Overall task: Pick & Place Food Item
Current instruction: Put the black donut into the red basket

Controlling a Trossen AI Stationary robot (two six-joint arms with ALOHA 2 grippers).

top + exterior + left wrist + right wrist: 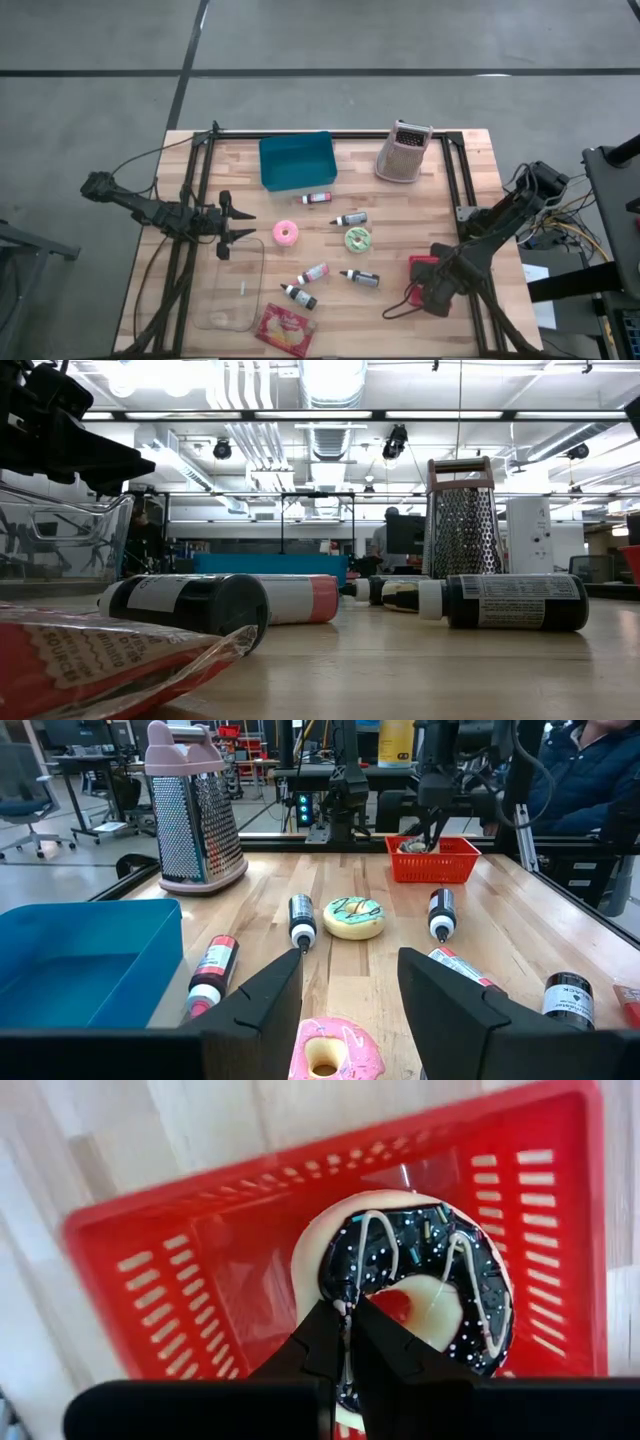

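Wooden counter (400, 200), slatted top, black frame rails.

Blue bin (296, 161) at the far edge; metal grater (403, 153) standing upright to its right. Clear tray (232, 288) at the near left, a red snack packet (285, 330) just beside its near corner.

Red basket (190, 1270) at the near right of the counter. Right tool (347, 1318) directly over it, fingers shut, tips at the inner edge of a black-iced donut (420, 1295) with white stripes. The donut sits inside the basket.

Left tool (350, 982) raised over the counter at the left, fingers spread wide, gripping nothing. Pink donut (337, 1055) lies just ahead of it, between the fingertips. Green-iced donut (353, 917) farther on, mid-counter.

Several small dark bottles (349, 218) lie scattered on their sides around the two loose donuts.
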